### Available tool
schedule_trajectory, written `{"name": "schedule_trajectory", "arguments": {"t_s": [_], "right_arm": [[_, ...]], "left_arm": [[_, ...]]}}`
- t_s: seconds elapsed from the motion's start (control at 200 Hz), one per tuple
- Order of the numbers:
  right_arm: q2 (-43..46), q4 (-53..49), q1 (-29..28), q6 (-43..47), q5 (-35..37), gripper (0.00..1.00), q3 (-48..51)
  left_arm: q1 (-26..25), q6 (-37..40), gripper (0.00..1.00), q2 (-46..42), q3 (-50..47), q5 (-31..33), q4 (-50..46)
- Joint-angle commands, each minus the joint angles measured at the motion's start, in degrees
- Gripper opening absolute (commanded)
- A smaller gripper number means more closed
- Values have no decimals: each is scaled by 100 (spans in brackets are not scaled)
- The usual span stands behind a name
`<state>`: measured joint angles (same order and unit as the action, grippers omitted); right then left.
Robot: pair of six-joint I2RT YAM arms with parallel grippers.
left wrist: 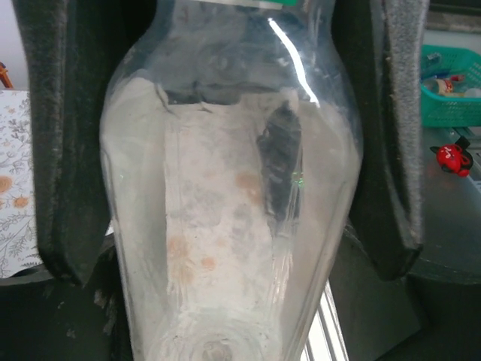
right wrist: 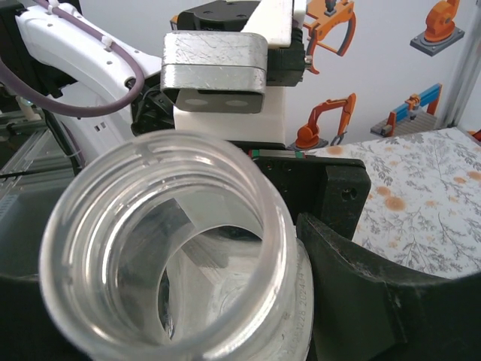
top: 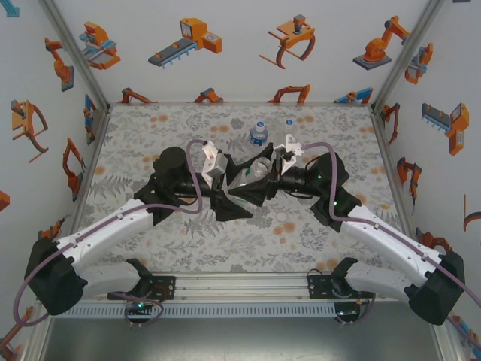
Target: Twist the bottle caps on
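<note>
1. Mid-table, a plain clear bottle (top: 255, 171) hangs between the two arms above the cloth, tilted with its mouth end up; its open mouth (right wrist: 161, 248) faces the right wrist camera.
2. The left gripper (left wrist: 229, 263) is closing on the bottle's body, its dark pads (left wrist: 64, 188) at either side; the right gripper (right wrist: 188, 316) is closed round the neck, one black finger (right wrist: 361, 301) hard beside the threaded rim.
3. Just behind the joined grippers a blue-labelled bottle (top: 258, 134) stands upright; a clear bottle with a blue-topped cap (top: 288, 120) stands near it to the right, farther back and apart from both arms.
4. The left arm's silver wrist camera (right wrist: 214, 64) looms directly beyond the bottle mouth, close over the grip.
5. A grey floral tablecloth (top: 150, 128) with orange dots covers the table; white walls (top: 225, 68) on three sides carry orange robot-arm cartoons; an aluminium rail (top: 240, 284) runs along the near edge between the bases.
6. Past the left fingers, off the table, sit a green basket (left wrist: 451, 83) and a small red object (left wrist: 451, 158), too blurred to name.
</note>
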<state>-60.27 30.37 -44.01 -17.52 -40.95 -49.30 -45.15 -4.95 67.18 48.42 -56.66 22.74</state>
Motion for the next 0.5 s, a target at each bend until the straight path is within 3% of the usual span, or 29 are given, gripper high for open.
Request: {"name": "schedule_trajectory", "arguments": {"t_s": [0.0, 0.315, 0.496], "right_arm": [[155, 381, 6, -80, 61, 20, -19], [182, 505, -2, -169, 70, 18, 17], [225, 499, 0, -172, 109, 20, 34]], "left_arm": [[-55, -156, 70, -8, 183, -11, 301], [-60, -116, 56, -64, 194, -11, 205], [-57, 126, 41, -147, 228, 5, -136]]}}
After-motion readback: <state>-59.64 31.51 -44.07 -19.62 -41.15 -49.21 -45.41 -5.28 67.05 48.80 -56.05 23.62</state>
